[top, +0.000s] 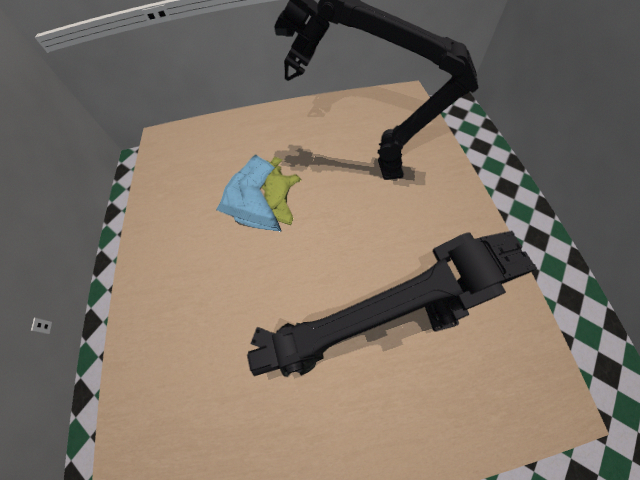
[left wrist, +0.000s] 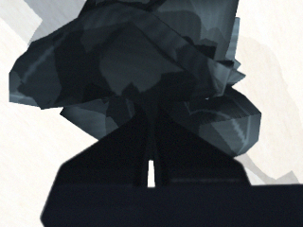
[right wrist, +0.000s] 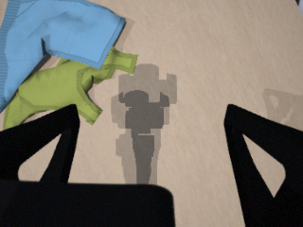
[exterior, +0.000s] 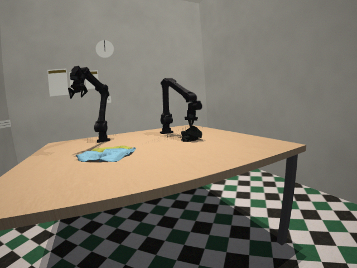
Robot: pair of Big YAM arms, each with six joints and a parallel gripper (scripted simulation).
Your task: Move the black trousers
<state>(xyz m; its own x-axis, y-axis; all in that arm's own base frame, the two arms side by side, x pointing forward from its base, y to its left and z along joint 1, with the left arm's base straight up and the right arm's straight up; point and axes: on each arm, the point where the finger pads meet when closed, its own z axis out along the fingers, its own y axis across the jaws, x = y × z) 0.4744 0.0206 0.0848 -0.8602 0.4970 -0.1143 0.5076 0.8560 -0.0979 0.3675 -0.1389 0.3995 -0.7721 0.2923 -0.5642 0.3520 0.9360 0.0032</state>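
Observation:
The black trousers [exterior: 191, 134] [left wrist: 137, 61] are a bunched heap at the table surface below my left gripper [exterior: 191, 124] [left wrist: 151, 113]. My left gripper is shut on an upper part of them. In the top view the left arm hides them. A light blue piece [top: 245, 193] [exterior: 107, 154] [right wrist: 71, 30] lies partly over a yellow-green piece [top: 278, 190] [exterior: 97, 149] [right wrist: 54, 87] on the other half of the table. My right gripper [exterior: 77, 95] [right wrist: 151, 113] is open and empty, raised high; the blue and green pieces lie below it, to the left in its wrist view.
The wooden table [top: 196, 310] [exterior: 161, 173] carries both arm bases along one side. The left arm [top: 382, 304] reaches across its half, low over the table. The right arm [top: 403, 36] is bent up high. The trousers are well away from the table edges.

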